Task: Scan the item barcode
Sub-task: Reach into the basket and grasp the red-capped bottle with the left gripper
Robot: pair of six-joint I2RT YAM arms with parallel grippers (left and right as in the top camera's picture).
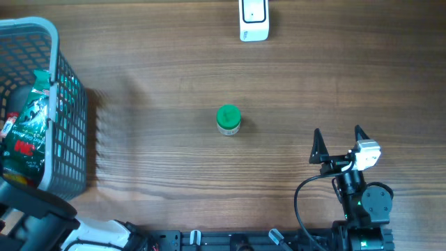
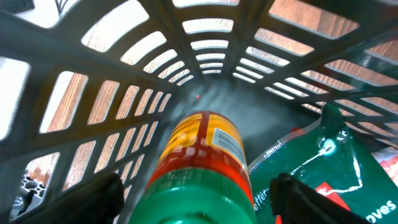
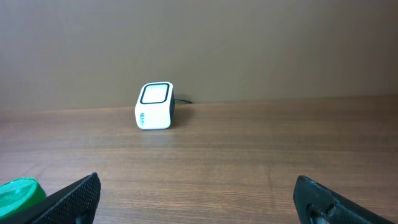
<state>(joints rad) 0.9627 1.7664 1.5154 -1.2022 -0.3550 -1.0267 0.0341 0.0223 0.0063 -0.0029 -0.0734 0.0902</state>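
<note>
My left gripper [image 2: 198, 185] down inside grey slatted plastic basket [image 1: 70, 150]. Jaws straddle green-capped bottle with yellow-red label [image 2: 202, 155], gap each side, no grip yet. I judge this next item to scan. Green foil pouch [image 2: 339, 155] crowds its right. White box scanner [image 1: 254, 19] at far edge. My right gripper [image 1: 338, 134] wide, empty, parked aside. Small green-lidded jar [image 1: 228, 119] mid-table.

Overhead looks down, left wrist inside basket [image 2: 217, 99], right faces scanner [image 3: 154, 106]
</note>
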